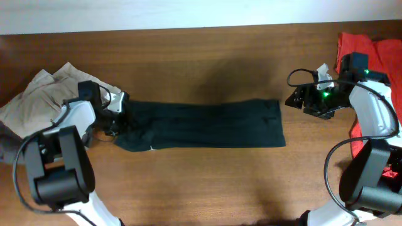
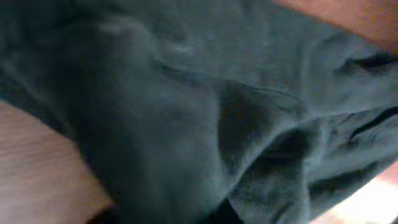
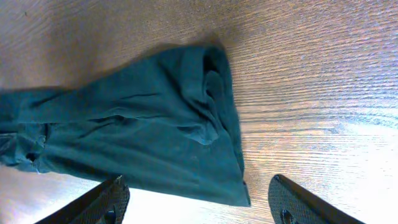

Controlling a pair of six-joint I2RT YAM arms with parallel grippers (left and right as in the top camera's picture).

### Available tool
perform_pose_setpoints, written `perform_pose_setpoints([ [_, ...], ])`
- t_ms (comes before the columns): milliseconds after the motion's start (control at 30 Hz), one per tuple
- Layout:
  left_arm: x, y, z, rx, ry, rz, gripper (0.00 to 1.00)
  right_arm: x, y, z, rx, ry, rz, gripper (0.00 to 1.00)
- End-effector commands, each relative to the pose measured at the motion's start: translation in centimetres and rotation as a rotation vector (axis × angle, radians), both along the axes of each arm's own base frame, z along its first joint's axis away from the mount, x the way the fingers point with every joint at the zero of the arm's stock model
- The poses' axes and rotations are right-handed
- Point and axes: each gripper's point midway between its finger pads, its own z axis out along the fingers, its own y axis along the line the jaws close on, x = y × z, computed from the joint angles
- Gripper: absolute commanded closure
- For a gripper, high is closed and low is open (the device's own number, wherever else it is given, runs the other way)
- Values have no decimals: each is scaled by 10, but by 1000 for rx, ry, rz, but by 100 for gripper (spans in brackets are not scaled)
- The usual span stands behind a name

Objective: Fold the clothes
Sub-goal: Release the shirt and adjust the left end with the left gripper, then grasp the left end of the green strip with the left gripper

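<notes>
The black T-shirt (image 1: 207, 124) lies as a long flat strip across the middle of the wooden table, with a small white label (image 1: 152, 148) at its front left edge. My left gripper (image 1: 118, 118) sits on the bunched left end. The left wrist view is filled with dark cloth (image 2: 199, 93) pressed close, and the fingers are hidden in it. My right gripper (image 1: 294, 99) is open and empty just right of the shirt's right end. In the right wrist view both fingers (image 3: 196, 186) are spread wide, with the shirt's corner (image 3: 137, 124) ahead of them.
Beige trousers (image 1: 38, 94) lie heaped at the left edge behind my left arm. Red garments (image 1: 370, 47) lie at the far right under and behind my right arm. Bare wood (image 1: 207, 182) runs in front of the shirt.
</notes>
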Motion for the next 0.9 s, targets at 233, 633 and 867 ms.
perform_pose_setpoints([
  [233, 3, -35, 65, 308, -121, -51, 94, 0, 0, 3, 10, -10, 2, 24],
  [633, -20, -117, 68, 494, -142, -98, 94, 0, 1, 3, 15, -8, 2, 24],
  [867, -19, -151, 73, 523, -242, -165, 94, 1, 5, 5, 41, -15, 3, 24],
])
